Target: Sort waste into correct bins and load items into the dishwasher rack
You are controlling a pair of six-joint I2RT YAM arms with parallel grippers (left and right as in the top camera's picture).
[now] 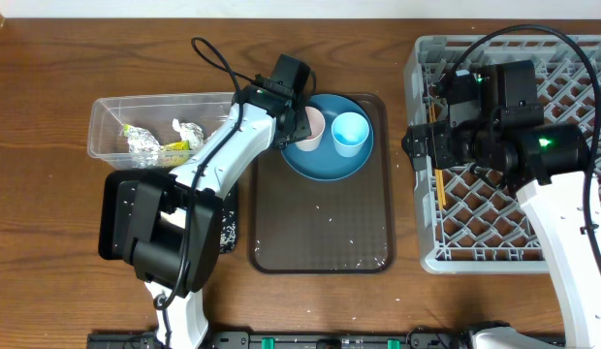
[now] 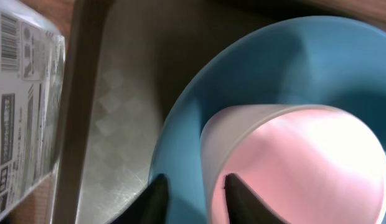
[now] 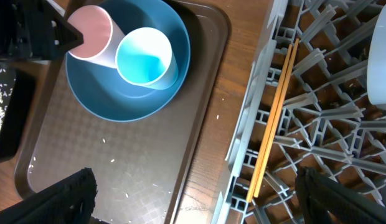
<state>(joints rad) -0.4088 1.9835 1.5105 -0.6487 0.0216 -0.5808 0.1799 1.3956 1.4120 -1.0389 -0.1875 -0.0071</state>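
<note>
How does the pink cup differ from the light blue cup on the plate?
The pink cup is pinkish-white, the light blue cup pale blue. The pink cup has the left gripper astride its rim; the light blue cup is untouched. Both stand open side up on the blue plate.

The light blue cup (image 1: 350, 133) crowds the pink cup (image 1: 311, 123); brown tray (image 1: 320, 233) nearer half seems passable.

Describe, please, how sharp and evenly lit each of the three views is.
Overhead: sharp, evenly lit. Left wrist: close and soft, the pink cup glaringly overexposed. Right wrist: chopsticks crisp, the fingers dark and blurred at the lower corners.
</note>
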